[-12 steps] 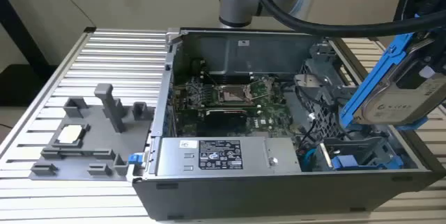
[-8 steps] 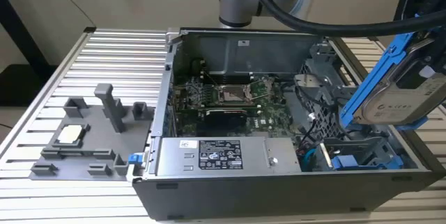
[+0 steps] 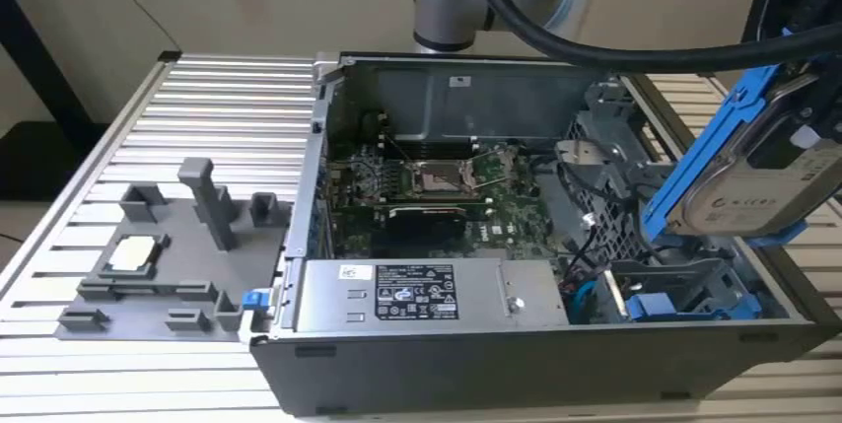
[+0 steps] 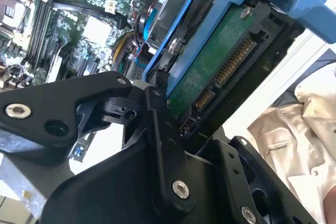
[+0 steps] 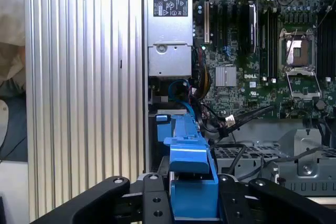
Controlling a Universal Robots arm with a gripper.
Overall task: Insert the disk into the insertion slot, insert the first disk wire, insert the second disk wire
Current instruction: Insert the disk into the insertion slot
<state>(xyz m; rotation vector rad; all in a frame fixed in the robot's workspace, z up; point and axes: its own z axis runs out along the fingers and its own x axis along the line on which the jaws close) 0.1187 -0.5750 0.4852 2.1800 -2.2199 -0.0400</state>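
The disk (image 3: 770, 181) held over the open computer case (image 3: 394, 369)
The gripper (image 5: 192, 203) is closed on the blue carrier frame (image 5: 188, 153); the disk hangs tilted above the insertion slot (image 3: 677, 280), at the exterior view's right.

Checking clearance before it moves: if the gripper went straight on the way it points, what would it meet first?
Probably the drive cage, and the disk clamped in the gripper would arrive first. Loose cables lie close beside that line. Depth is unclear.
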